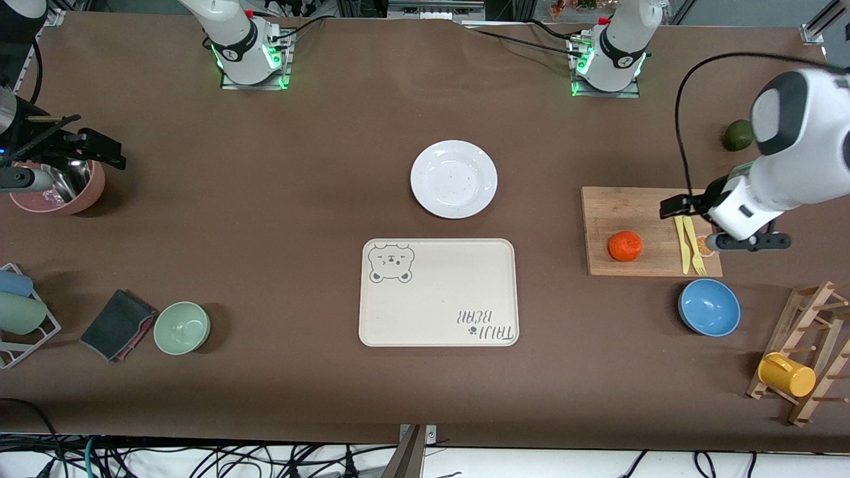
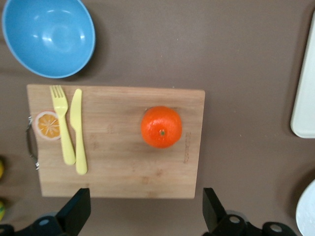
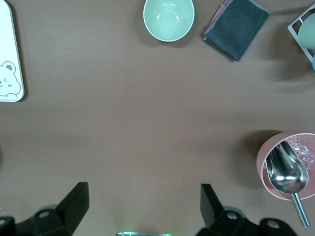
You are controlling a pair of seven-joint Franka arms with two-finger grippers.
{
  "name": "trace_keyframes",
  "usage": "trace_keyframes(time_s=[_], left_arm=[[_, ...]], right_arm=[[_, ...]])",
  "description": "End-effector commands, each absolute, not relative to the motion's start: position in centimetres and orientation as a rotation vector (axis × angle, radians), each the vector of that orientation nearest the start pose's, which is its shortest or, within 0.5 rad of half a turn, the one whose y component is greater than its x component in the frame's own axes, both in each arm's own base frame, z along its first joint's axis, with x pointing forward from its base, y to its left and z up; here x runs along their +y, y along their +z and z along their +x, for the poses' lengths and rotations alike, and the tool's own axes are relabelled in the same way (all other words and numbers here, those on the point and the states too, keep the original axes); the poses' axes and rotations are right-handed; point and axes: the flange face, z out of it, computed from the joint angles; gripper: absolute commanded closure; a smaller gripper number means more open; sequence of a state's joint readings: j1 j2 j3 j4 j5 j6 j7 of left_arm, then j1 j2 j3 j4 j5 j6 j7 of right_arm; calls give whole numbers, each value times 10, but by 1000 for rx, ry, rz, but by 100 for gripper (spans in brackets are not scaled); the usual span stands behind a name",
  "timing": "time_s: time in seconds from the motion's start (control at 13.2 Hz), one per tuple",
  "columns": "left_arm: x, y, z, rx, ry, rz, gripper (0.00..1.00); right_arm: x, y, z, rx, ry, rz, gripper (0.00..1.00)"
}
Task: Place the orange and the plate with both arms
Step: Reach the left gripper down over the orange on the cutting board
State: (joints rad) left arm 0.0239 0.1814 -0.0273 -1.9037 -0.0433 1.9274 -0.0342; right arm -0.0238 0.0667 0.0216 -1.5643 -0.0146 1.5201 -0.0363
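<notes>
The small round bright orange fruit (image 1: 625,245) sits on a rectangular wooden cutting board (image 1: 631,206) toward the left arm's end of the brown counter (image 1: 265,199). Beside it on the same board lie a yellow plastic fork (image 1: 695,247) and a yellow plastic knife (image 1: 681,244), side by side and apart from the fruit, with a small orange-slice picture (image 2: 48,125) at the board's handle end. The round plain white shallow plate (image 1: 453,178) rests on the bare counter mid-table, farther from the front camera than the cream rectangular tray printed with a bear (image 1: 438,292) and not touching it.

The left pincer (image 2: 146,216) hangs over the edge of the cutting board with its two black fingers (image 2: 76,211) spread wide apart, nothing between them; the orange lies in line with the gap but untouched. A blue bowl (image 1: 709,307) stands just off the board, nearer the front camera, and a dark green round fruit (image 1: 738,135) lies farther from it.

The right pincer (image 3: 145,211) waits over bare counter toward the right arm's end, its fingers likewise wide apart and empty, beside a pink bowl holding a metal scoop (image 3: 288,169). A pale green bowl (image 1: 182,327) and a folded dark grey cloth (image 1: 117,324) lie nearer the front camera.
</notes>
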Motion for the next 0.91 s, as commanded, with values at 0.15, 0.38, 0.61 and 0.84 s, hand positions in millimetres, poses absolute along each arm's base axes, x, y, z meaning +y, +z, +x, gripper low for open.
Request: trace_keyframes(time_s=[0.15,0.38,0.61,0.84], left_arm=[[-8,317,574,-130,187,-3167,0],[-12,286,575,-125,141,-3170,0],[-19,263,577,-110,135,-3171,0],[-23,241,577,-102,101,-3172,0]], right_arm=[[-5,593,566,-50,178,-3138,0],[-5,594,564,-50,191,-3141,0],[-8,592,557,-35,272,-3134,0],[-7,591,557,-38,278,-3135,0]])
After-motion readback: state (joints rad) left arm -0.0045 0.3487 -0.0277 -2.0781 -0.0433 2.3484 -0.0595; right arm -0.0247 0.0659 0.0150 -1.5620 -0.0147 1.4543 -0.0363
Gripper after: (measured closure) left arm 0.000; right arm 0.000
